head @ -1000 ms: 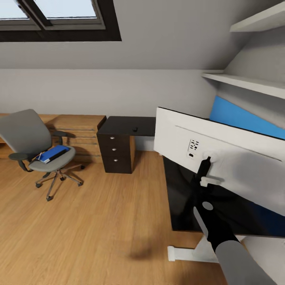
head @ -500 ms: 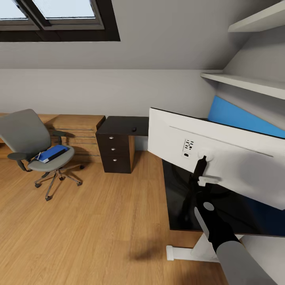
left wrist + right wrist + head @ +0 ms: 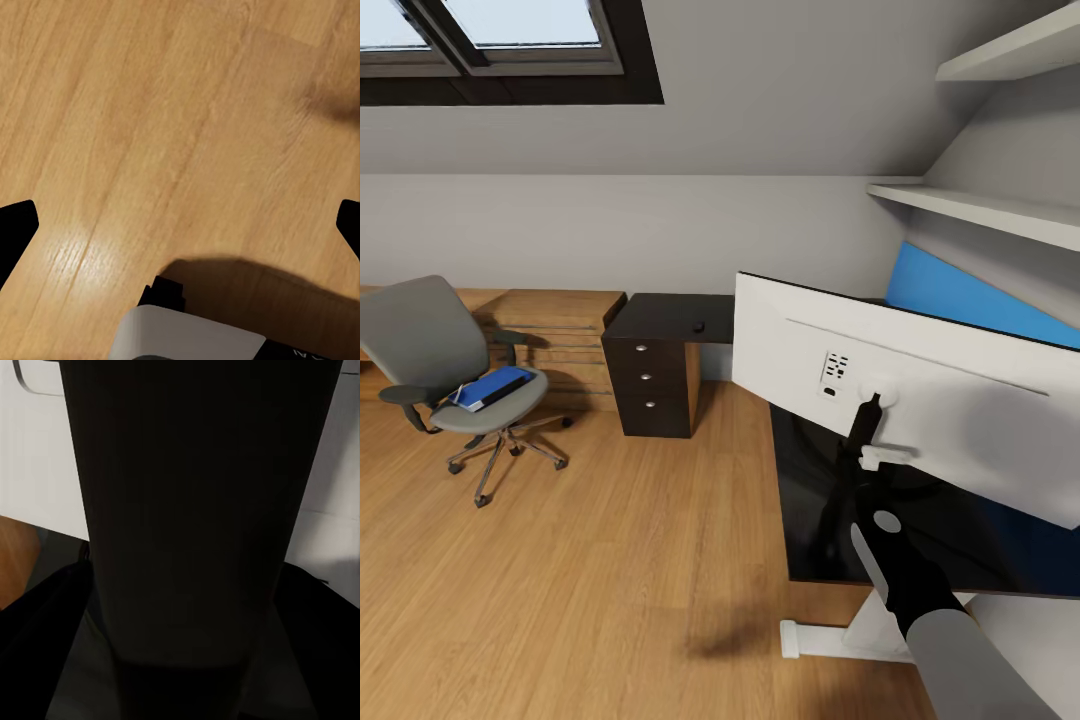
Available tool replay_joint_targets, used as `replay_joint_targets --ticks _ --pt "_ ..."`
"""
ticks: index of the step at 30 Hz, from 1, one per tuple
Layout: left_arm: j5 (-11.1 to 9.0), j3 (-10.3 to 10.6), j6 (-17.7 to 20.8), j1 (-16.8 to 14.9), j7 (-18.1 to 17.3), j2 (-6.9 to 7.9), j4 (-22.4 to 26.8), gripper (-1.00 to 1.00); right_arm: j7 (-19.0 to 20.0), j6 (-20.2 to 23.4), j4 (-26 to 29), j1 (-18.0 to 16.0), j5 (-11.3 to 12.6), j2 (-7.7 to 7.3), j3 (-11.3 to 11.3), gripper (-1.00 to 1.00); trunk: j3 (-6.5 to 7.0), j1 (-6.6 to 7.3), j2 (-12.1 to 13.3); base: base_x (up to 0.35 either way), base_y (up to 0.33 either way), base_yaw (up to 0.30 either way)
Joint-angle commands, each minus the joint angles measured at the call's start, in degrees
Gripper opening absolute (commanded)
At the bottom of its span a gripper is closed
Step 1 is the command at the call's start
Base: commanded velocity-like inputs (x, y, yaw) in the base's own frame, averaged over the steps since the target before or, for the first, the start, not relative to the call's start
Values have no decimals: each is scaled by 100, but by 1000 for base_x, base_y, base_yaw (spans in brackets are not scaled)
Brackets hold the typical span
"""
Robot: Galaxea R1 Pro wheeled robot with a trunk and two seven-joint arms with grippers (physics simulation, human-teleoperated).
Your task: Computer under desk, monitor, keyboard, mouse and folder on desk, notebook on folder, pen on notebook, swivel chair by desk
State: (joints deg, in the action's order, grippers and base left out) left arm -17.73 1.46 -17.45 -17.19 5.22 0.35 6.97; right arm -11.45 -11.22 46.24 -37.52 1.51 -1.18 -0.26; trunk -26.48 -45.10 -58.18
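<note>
The monitor shows its white back and hangs tilted just above the desk's glossy black top. My right gripper is shut on its slim black stand, which looms dark and close in the right wrist view. At the far left stands the swivel chair with the blue folder on its seat. A small dark object, perhaps the mouse, lies on the far desk section above the drawer unit. My left gripper is open over bare wooden floor, its black fingertips far apart.
Light wooden low cabinets run along the back wall behind the chair. White shelves and a blue panel are on the right wall behind the monitor. The desk's white leg rests on the wooden floor.
The monitor and my right arm shifted slightly left in the first half second, and the head view shifted a little too. Nothing has visibly moved since.
</note>
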Motion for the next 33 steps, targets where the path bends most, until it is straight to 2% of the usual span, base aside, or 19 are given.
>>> replay_joint_targets --ticks 1,33 --pt "-20 20 -18 -4 15 0 -3 100 -2 -9 -397 -1 69 3 -9 -100 -6 -1 -3 0 0 0" --pt "-20 18 -21 -4 15 0 -3 100 -19 -12 -402 -1 69 21 -9 -100 -6 -1 -3 0 0 0"
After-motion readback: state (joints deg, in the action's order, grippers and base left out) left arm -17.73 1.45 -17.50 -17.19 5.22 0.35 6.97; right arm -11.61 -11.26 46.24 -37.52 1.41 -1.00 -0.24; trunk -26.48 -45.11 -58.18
